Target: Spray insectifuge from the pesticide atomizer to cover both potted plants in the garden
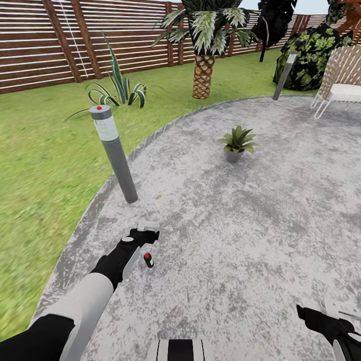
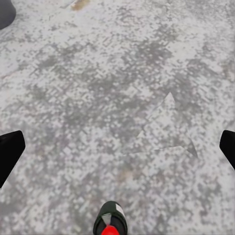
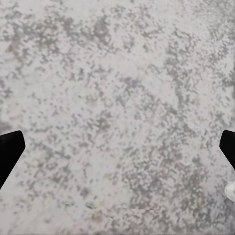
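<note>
Nearest the camera, the robot's trunk [image 1: 179, 349] sits at the near edge, with the left arm [image 1: 95, 296] reaching forward over the paved patio [image 1: 240, 240]. Pesticide atomizer [image 1: 148, 259]: stands on the patio just right of the left hand [image 1: 144, 231], apart from it; in the left wrist view its red neck and dark body [image 2: 110, 223] lie between the spread fingers [image 2: 9, 154], not gripped. Left hand: wide open, empty. Right hand [image 1: 333, 321]: at the near right, fingertips [image 3: 10, 149] spread wide over bare paving, empty. One potted plant [image 1: 236, 143] stands farther out, right of centre. A grey bollard lamp [image 1: 114, 153] rises at the patio's left edge. Beyond lie lawn [image 1: 45, 165], a striped agave [image 1: 118, 87], a palm [image 1: 204, 47], a white chair [image 1: 341, 82] and the slatted fence [image 1: 75, 35].
</note>
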